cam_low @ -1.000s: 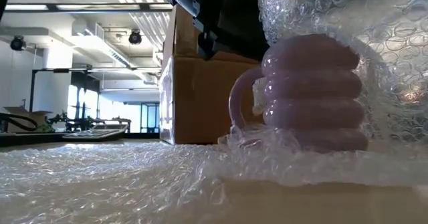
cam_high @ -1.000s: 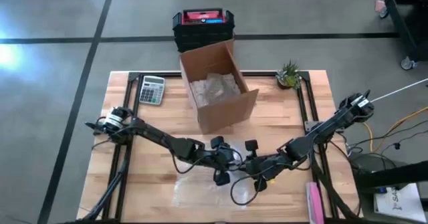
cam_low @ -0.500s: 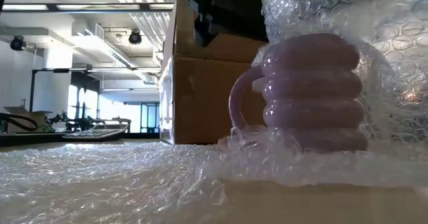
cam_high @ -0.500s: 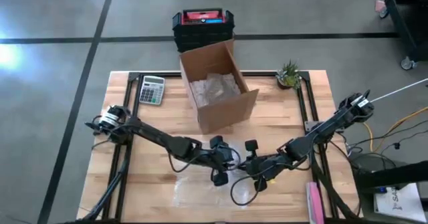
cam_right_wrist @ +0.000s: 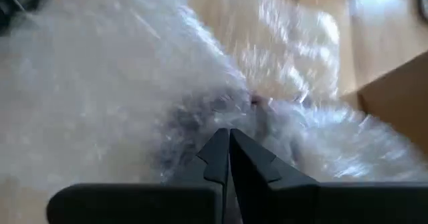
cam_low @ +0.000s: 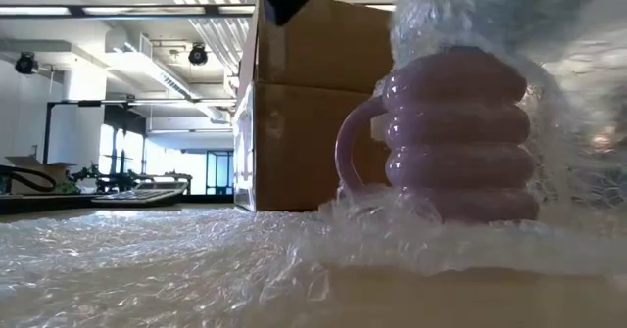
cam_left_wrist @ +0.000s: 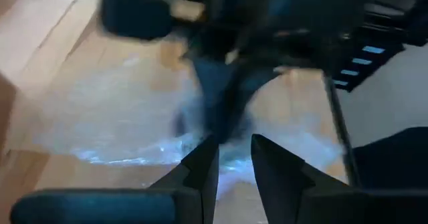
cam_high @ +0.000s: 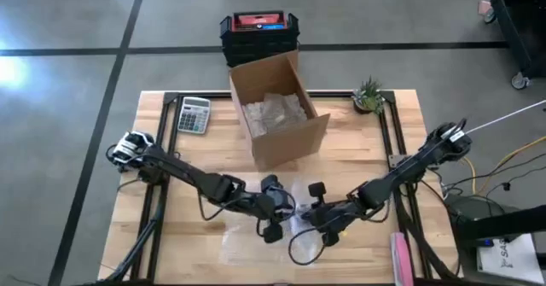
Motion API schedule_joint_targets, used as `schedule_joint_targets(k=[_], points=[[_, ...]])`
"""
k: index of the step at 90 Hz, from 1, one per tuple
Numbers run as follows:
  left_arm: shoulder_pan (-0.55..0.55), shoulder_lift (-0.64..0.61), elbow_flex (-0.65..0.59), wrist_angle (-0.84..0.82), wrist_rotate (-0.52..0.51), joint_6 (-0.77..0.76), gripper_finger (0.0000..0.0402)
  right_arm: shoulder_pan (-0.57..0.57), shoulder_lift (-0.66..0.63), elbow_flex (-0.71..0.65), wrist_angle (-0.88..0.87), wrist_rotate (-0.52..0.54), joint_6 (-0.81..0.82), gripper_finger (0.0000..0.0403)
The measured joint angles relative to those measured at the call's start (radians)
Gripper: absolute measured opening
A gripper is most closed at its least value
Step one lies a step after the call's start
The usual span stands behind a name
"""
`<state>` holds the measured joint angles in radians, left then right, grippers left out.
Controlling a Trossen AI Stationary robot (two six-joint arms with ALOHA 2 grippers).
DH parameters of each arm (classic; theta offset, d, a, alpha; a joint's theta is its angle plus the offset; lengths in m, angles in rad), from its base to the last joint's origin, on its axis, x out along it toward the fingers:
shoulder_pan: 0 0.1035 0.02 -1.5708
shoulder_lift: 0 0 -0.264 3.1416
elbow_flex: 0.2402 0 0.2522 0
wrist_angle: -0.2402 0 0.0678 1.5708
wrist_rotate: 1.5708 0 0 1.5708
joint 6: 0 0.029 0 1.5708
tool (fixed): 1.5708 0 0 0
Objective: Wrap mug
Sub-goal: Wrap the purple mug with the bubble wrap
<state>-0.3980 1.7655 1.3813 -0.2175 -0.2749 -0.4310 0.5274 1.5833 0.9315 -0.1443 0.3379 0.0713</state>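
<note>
A purple ribbed mug [cam_low: 451, 137] stands upright on a sheet of clear bubble wrap [cam_low: 147, 259] spread on the table's near middle [cam_high: 247, 242]. Part of the wrap is drawn up over the mug's far side and top [cam_low: 490, 15]. My right gripper [cam_high: 302, 223] is beside the mug and shut on that wrap [cam_right_wrist: 231, 136]. My left gripper [cam_high: 271, 226] hovers just left of the mug, its fingers a little apart [cam_left_wrist: 234, 158] over the wrap, with nothing between them. My right gripper pinches a bunched part of the bubble wrap [cam_right_wrist: 224, 114] between its two fingers. The held wrap is raised off the table and drapes over the mug. How many layers it holds cannot be told.
An open cardboard box [cam_high: 277, 115] with wrap inside stands behind the mug. A calculator [cam_high: 194, 113] lies at the far left and a small plant [cam_high: 368, 96] at the far right. A pink object [cam_high: 401, 256] lies near the right front edge.
My left gripper has drawn away from the mug, toward the table's left and near edges, and has risen almost out of the low view. My right gripper has shifted slightly the same way, keeping the wrap over the mug, which stays in place.
</note>
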Motion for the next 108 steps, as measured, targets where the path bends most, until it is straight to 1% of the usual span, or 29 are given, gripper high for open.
schedule_joint_targets(k=[8,29,43,64,76,88,94,101,108], points=[[0.002,0.031,-0.002,0.039,0.007,-0.003,0.0075,-0.006,0.015,0.031,-0.038,-0.006,0.02,0.0],[0.02,0.126,-0.004,0.079,0.061,0.0,0.0075,-0.024,0.052,0.155,-0.234,-0.012,0.046,0.0],[0.032,0.143,-0.004,0.09,0.042,-0.001,0.0075,-0.026,0.061,0.206,-0.29,-0.013,0.04,0.0],[0.045,0.154,-0.008,0.09,0.03,-0.023,0.0075,-0.025,0.052,0.325,-0.448,-0.022,0.04,0.0],[0.045,0.156,-0.007,0.094,0.03,-0.026,0.0075,-0.022,0.031,0.374,-0.569,-0.023,0.06,0.0],[0.045,0.156,-0.007,0.092,0.03,-0.027,0.0075,-0.017,-0.03,0.365,-0.703,-0.022,0.105,0.0],[0.045,0.156,-0.007,0.092,0.03,-0.027,0.0075,-0.017,-0.089,0.316,-0.773,0.017,0.151,0.0],[0.043,0.156,-0.007,0.094,0.029,-0.027,0.0075,-0.026,-0.155,0.223,-0.737,0.081,0.184,0.0],[0.043,0.156,-0.008,0.097,0.03,-0.027,0.0075,-0.046,-0.21,0.108,-0.648,0.107,0.182,0.0]])
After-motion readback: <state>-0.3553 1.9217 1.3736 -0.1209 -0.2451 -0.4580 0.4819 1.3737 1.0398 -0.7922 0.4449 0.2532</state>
